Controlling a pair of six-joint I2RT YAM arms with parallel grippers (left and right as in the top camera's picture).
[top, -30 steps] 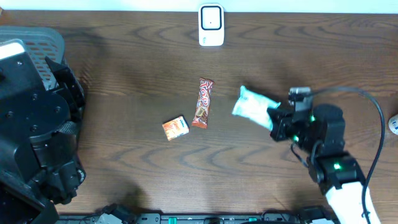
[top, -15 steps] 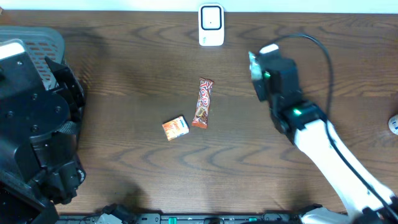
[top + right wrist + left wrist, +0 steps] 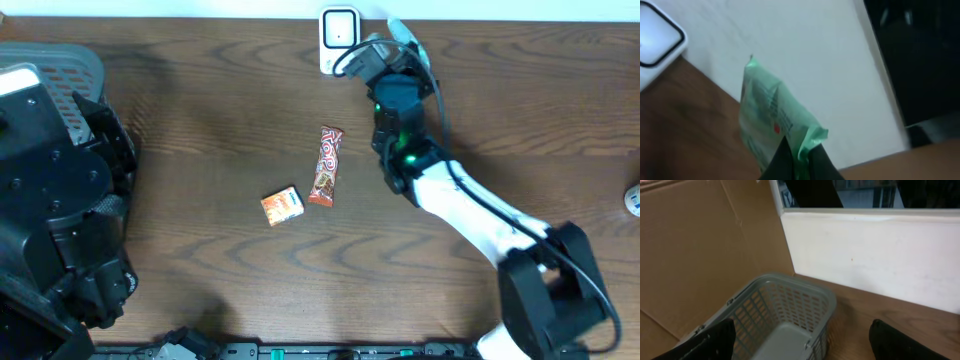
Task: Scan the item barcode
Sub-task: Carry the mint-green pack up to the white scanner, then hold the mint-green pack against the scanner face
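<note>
Right gripper pinches packet by one edge, holds it up just beside scanner. Left gripper spread wide, empty, above basket. Bar and box lie well apart from packet.

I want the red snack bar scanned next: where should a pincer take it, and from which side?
Probably across the narrow middle of the red snack bar, coming straight down from above. It lies flat on the table, long and slim, its length running roughly far-to-near, so the grip closes on its two long edges. The orange box lies apart from it, leaving room.
</note>
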